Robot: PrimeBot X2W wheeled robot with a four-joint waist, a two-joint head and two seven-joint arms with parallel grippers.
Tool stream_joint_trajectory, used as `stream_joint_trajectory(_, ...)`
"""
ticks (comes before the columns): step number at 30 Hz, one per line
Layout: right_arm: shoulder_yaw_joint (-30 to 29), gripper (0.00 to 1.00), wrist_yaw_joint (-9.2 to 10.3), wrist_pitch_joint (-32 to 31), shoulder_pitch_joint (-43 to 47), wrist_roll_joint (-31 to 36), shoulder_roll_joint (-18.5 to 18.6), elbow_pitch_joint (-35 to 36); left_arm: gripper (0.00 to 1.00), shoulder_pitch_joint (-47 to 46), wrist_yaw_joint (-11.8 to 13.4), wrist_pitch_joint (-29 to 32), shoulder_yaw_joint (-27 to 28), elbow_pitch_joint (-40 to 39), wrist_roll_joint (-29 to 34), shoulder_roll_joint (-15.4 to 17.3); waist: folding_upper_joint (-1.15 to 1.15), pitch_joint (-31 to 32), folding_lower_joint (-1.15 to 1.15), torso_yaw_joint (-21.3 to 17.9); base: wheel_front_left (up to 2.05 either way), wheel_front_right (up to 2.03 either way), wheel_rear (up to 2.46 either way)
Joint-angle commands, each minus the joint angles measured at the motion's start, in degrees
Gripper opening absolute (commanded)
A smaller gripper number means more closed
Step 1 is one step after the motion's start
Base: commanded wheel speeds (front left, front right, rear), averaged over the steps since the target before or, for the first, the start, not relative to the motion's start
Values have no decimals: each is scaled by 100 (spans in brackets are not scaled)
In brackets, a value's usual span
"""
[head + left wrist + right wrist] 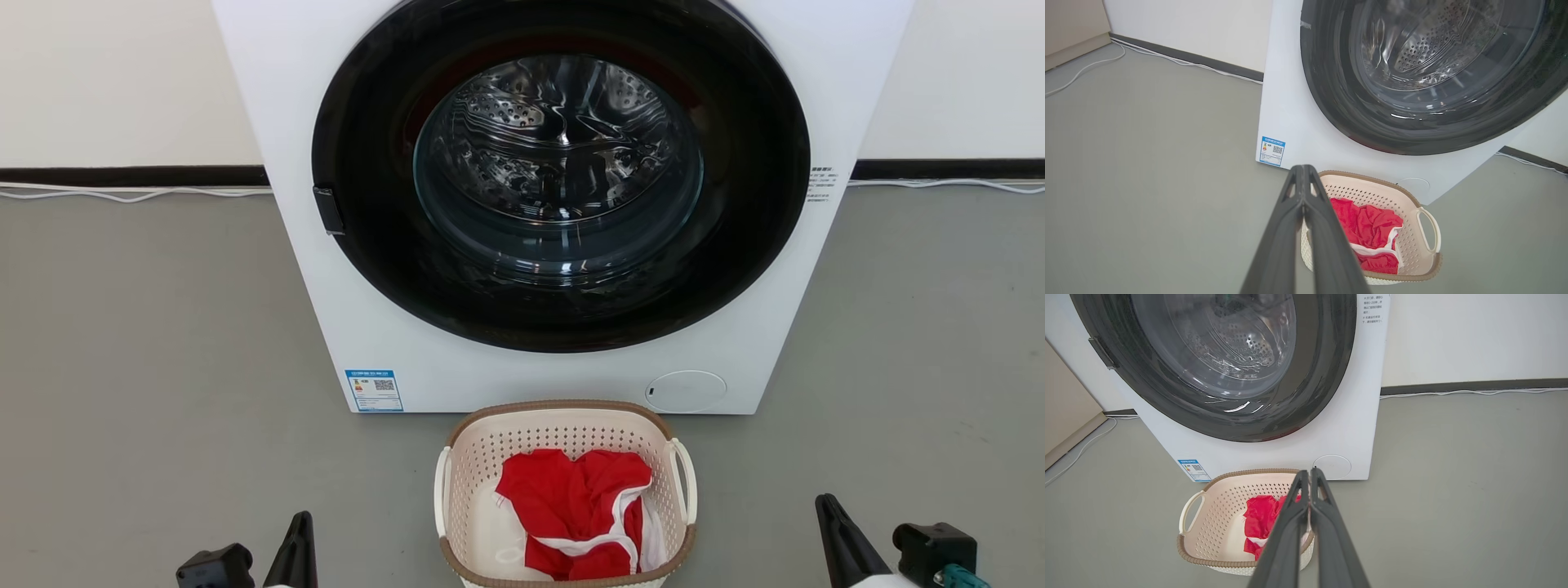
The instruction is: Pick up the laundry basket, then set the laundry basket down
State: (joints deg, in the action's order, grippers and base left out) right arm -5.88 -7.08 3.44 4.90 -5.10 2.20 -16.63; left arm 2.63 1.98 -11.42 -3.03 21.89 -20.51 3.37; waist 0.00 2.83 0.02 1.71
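Your left gripper (1302, 169) pokes up at 7 o'clock in the head view. Through its wrist camera you see its two dark fingers pressed together along their tips, with nothing between them. Your right gripper (1309, 471) stands at 5 o'clock in the head view, its fingers likewise closed tip to tip and empty. Both hang above the grey floor (147, 367), apart from the basket.

The laundry basket (478, 482) sits on the floor at 6 o'clock in the head view, between the two grippers and a little beyond them. A white loop handle (687, 482) shows on each side, neither touched. Inside lies a crumpled red garment (571, 498) with white trim, over some white cloth (490, 539).

Just past the basket's far rim, at 12 o'clock, stands the white washing machine (367, 327), its round dark door (559, 163) shut. A blue label (374, 390) sits at the machine's lower corner, at 11 o'clock from the basket. A white cable (122, 194) runs along the wall behind.
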Motion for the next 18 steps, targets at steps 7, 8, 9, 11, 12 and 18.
stream_joint_trajectory(7, -22, 0, -4, -70, -216, -609, 32, 160, 0, -214, -92, 108, 92, -195, -485, 22, 0, -24, -1, -11, 0, 0, 0)
stream_joint_trajectory(8, -18, 0, -4, -74, -221, -682, 33, 164, 0, -219, -100, 121, 98, -202, -545, 21, 0, -27, -1, -13, 0, 0, 0)
stream_joint_trajectory(9, -15, 0, -5, -79, -227, -755, 33, 169, 0, -224, -107, 135, 104, -208, -605, 21, 0, -30, -1, -14, 0, 0, 0)
stream_joint_trajectory(11, -10, 0, -5, -90, -238, -900, 34, 175, 0, -234, -123, 162, 117, -221, -724, 19, 0, -35, -1, -17, 0, 0, 0)
stream_joint_trajectory(12, -8, 0, -6, -96, -245, -972, 34, 178, 0, -239, -130, 177, 124, -227, -783, 19, 0, -37, -1, -18, 0, 0, 0)
stream_joint_trajectory(18, -5, 0, -8, -140, -287, -1405, 36, 190, 0, -273, -176, 264, 168, -261, -1140, 15, 0, -52, -1, -27, 0, 0, 0)
